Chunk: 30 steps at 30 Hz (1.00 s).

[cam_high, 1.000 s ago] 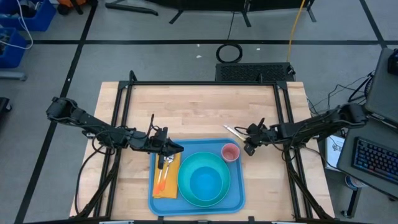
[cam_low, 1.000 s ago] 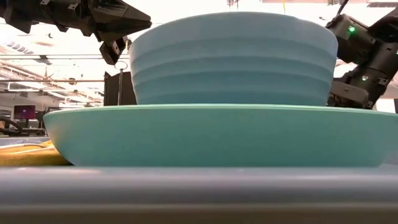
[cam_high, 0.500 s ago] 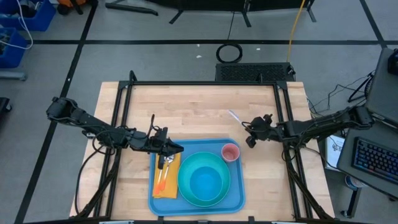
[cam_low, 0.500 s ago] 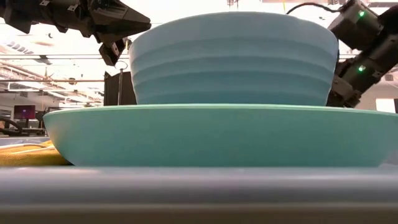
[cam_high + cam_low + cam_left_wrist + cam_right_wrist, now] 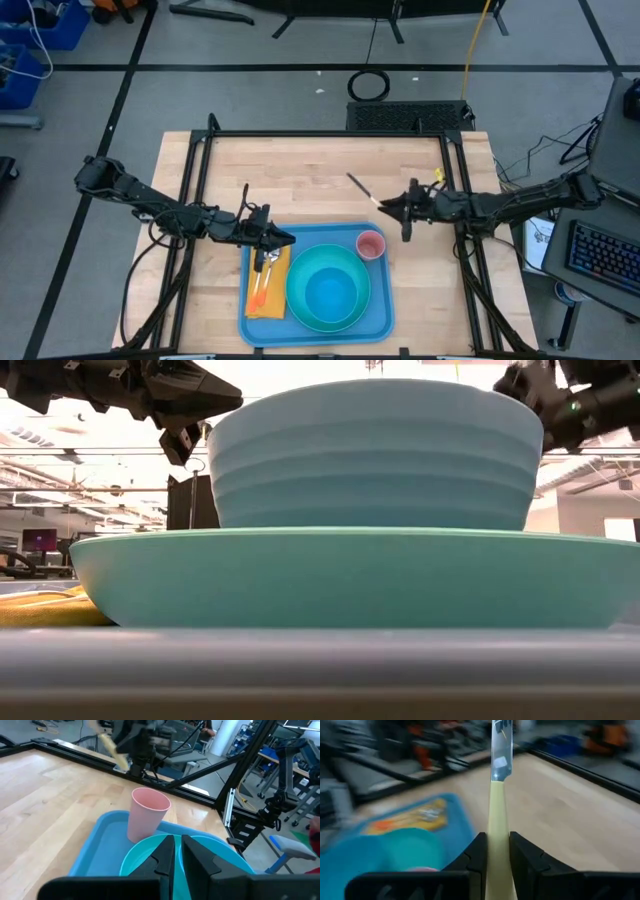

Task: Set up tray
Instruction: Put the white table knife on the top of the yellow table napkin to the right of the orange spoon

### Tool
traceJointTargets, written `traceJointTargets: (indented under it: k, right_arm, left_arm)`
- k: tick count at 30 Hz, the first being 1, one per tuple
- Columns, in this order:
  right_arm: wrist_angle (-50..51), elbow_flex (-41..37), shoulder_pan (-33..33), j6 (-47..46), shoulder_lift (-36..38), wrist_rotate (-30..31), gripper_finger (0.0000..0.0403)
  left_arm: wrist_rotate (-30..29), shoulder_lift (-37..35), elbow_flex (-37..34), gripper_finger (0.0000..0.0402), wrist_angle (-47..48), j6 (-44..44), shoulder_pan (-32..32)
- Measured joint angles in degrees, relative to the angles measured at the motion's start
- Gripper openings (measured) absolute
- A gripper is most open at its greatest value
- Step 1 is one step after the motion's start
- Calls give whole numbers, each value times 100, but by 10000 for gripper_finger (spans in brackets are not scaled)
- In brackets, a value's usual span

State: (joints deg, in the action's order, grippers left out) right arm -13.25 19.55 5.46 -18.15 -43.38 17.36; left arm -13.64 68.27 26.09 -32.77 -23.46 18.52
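On the table, tray (image 5: pixel 380 322) lies long axis left-right.

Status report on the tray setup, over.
Right claw shut on knife above the table. Left claw shut, over napkin. Tray holds plate, bowl, cup. Nothing blocking.

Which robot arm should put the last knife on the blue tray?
The right. Its right gripper already holds the knife just past the tray, near the pink cup. The left gripper hovers shut and empty over the yellow napkin.
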Motion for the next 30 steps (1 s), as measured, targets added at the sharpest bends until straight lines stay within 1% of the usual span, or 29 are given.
traceJointTargets:
  k: [6, 9, 12, 15, 18, 21, 24, 26, 30]
  right_arm:
    - [-1004, 0, 2, 77, -101, -1289, 46]
    - [-1280, 0, 2, 83, -204, -1845, 46]
    - [-1626, 2, 2, 87, -352, -2161, 46]
    - [-2112, 2, 2, 95, -562, -2605, 46]
    - [-2651, 2, 2, 89, -772, -3186, 46]
    - [-3083, 7, 2, 39, -975, -3532, 46]
    - [-3473, 9, 2, 16, -1211, -3725, 46]
    - [-3732, 9, 2, -59, -1374, -3870, 46]
    - [-4280, 9, -16, -238, -1715, -4191, 46]
  left_arm:
    - [-1, 0, 0, 35, -112, 340, 0]
    - [-4, 0, 0, 35, -333, 751, 0]
    - [-4, 0, 0, 35, -732, 1405, 0]
    - [-8, 0, 0, 35, -1129, 1995, -4]
    - [-8, 0, 0, 35, -1621, 2341, -67]
    - [13, 0, 0, 35, -2266, 2510, -167]
    - [168, 0, 94, 35, -2559, 2657, -328]
    - [343, 0, 215, 35, -2488, 2622, -478]
    - [981, 0, 527, 35, -2028, 2691, -723]
